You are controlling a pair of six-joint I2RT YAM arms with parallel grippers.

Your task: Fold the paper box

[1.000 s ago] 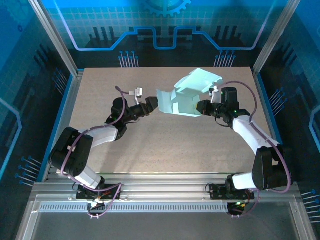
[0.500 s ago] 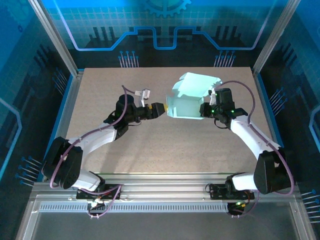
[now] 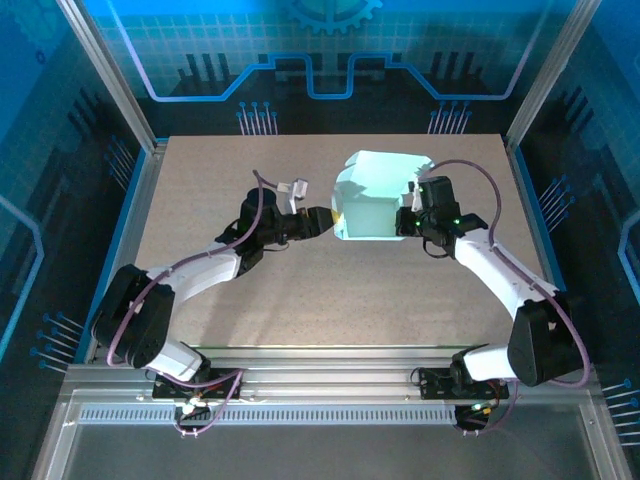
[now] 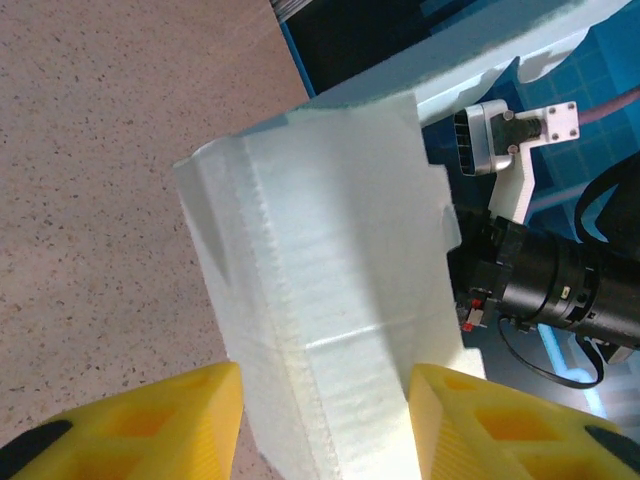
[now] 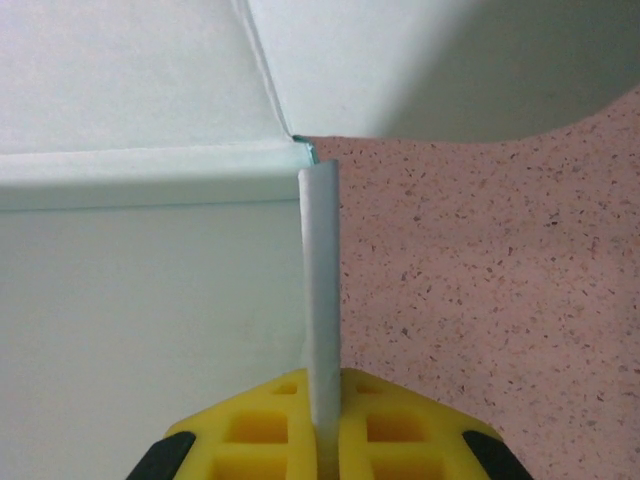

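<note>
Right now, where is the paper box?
Top view: the paper box is right of centre, toward the table's far edge, between the left pincer and right pincer.

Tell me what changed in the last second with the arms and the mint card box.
The left gripper reached rightward to the pale mint paper box, its jaws narrowing around the left edge. The box's flaps folded inward. The right gripper stayed clamped on its flap.
</note>
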